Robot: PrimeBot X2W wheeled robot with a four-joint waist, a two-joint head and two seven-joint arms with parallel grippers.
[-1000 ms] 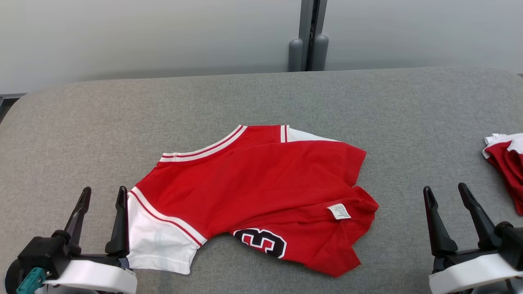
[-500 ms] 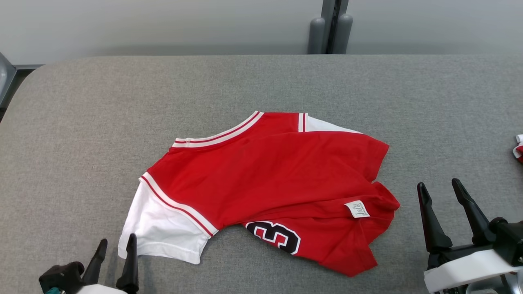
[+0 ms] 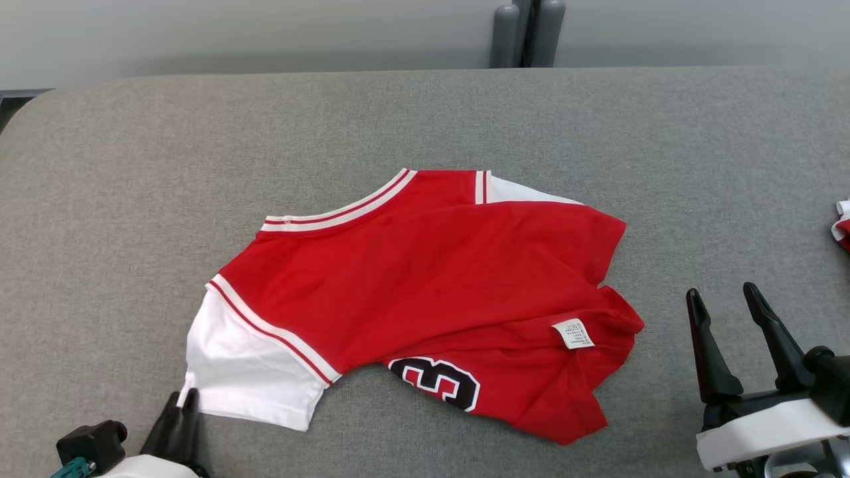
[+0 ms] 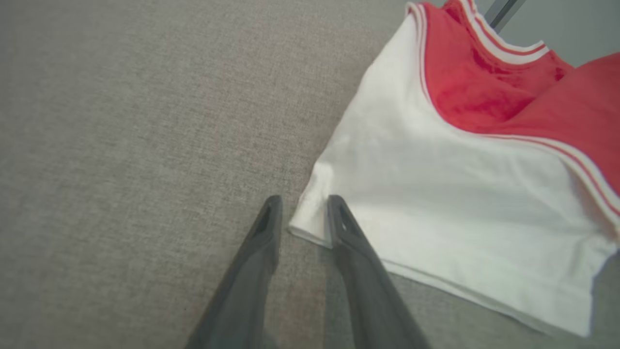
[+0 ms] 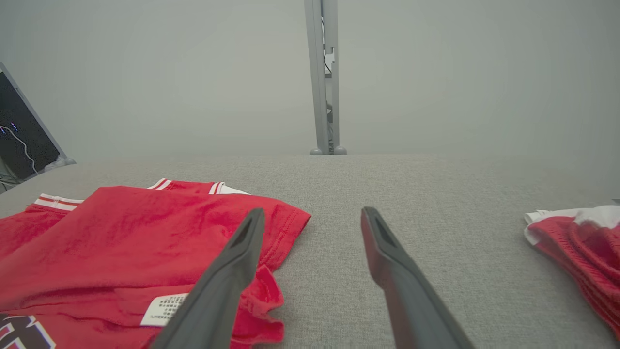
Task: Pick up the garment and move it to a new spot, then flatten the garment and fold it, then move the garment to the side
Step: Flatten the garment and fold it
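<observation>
**A:** Where is the shirt, and what holds it?

**B:** The red shirt (image 3: 431, 285) lies crumpled in the middle of the bench (image 3: 133, 166), with its white sleeve (image 3: 246, 372) at 8 o'clock. The left pincer (image 3: 180, 398) straddles that sleeve's corner, fingers close together. Whether it pinches yet, I cannot tell. The right pincer (image 3: 722, 292) hangs spread at 4 o'clock, clear of the cloth.

**A:** How to grip well?

**B:** I'd catch both sleeve layers, well past the hem, before lifting.

**A:** What do the other views add?

**B:** The left wrist view shows the corner between the fingers. The right wrist view shows another red heap (image 5: 576, 247) at 3 o'clock.
</observation>
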